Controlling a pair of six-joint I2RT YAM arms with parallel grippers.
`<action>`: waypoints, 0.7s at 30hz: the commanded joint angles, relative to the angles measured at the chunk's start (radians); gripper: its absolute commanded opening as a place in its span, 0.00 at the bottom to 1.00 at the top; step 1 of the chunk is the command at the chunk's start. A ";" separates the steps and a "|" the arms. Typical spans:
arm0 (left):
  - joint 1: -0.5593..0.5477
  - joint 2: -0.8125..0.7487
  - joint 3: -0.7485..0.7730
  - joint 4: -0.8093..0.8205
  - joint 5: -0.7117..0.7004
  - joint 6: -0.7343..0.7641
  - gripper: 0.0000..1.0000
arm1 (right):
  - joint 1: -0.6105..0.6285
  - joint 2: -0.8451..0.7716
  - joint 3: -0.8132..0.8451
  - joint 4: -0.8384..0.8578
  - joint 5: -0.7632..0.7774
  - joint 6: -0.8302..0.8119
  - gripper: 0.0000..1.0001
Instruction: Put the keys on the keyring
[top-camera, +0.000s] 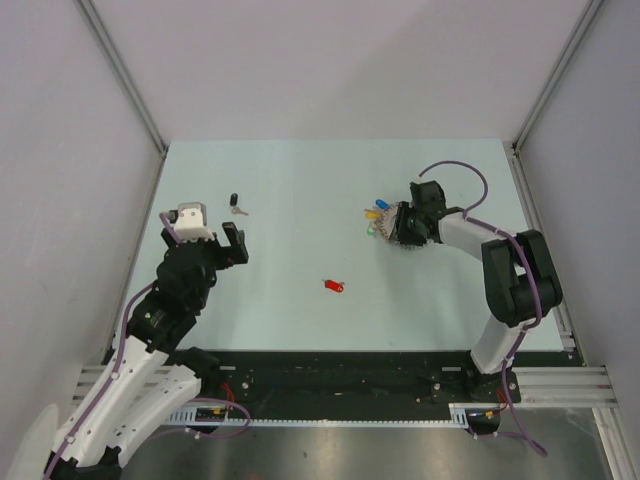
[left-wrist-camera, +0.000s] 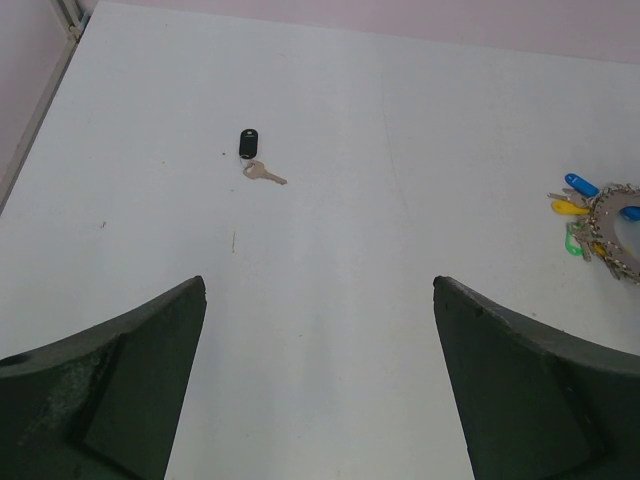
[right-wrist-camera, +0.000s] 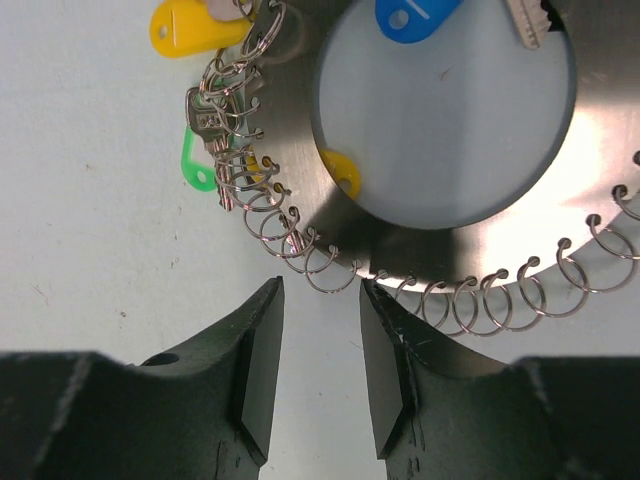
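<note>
A loose red-headed key (top-camera: 333, 286) lies alone on the table between the arms. The keyring (right-wrist-camera: 300, 130) is a broad flat silver ring with small wire loops (right-wrist-camera: 330, 270) all along its rim. Yellow (right-wrist-camera: 190, 25), blue (right-wrist-camera: 415, 15) and green (right-wrist-camera: 197, 160) key heads hang on it. My right gripper (right-wrist-camera: 322, 287) sits low at the ring's edge, its jaws a little apart with only bare table between them; one loop lies just ahead of the tips. In the top view it (top-camera: 398, 225) covers most of the keyring beside the coloured keys (top-camera: 377, 212). My left gripper (left-wrist-camera: 320, 285) hangs wide open and empty.
A silver key (left-wrist-camera: 264, 173) with a black fob (left-wrist-camera: 248, 142) lies at the far left of the table, ahead of my left gripper (top-camera: 236, 243). The keyring (left-wrist-camera: 615, 232) shows at the right edge of the left wrist view. Grey walls enclose the table.
</note>
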 joint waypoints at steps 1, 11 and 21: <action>0.010 -0.016 -0.008 0.039 0.015 0.049 1.00 | 0.013 -0.057 0.033 -0.019 0.067 -0.009 0.41; 0.009 -0.024 -0.008 0.036 0.012 0.049 1.00 | 0.036 -0.110 -0.094 0.105 0.145 0.221 0.38; 0.009 -0.028 -0.008 0.036 0.013 0.049 1.00 | 0.044 -0.098 -0.154 0.200 0.140 0.327 0.37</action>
